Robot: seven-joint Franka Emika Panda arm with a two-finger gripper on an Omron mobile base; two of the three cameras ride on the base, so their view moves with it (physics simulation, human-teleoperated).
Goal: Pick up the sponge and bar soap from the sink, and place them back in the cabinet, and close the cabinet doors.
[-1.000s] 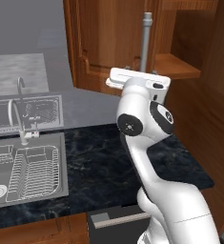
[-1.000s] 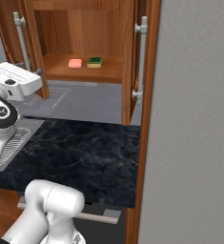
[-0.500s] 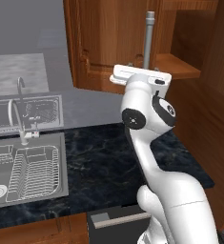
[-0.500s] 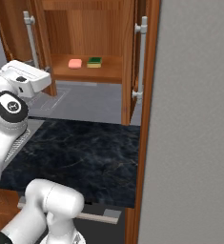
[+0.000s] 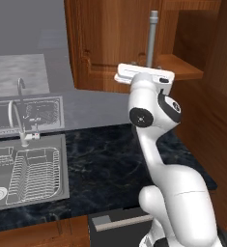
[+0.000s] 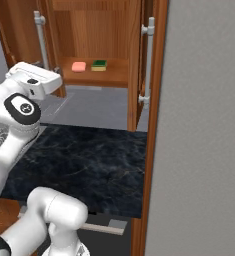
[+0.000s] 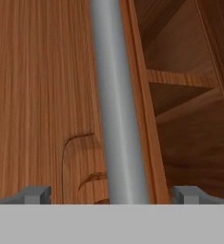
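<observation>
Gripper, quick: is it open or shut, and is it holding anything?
Gripper: open, holding nothing; its fingertips stand on either side of the cabinet door's silver handle.

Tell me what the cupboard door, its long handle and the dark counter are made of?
The cabinet door looks like reddish-brown wood with a smooth finish: you can see grain lines. Its handle seems to be metal, a plain, dull silver-grey bar. The counter looks like polished black stone, maybe marble, with pale veins. It is a rendered scene, so these are only looks.
</observation>
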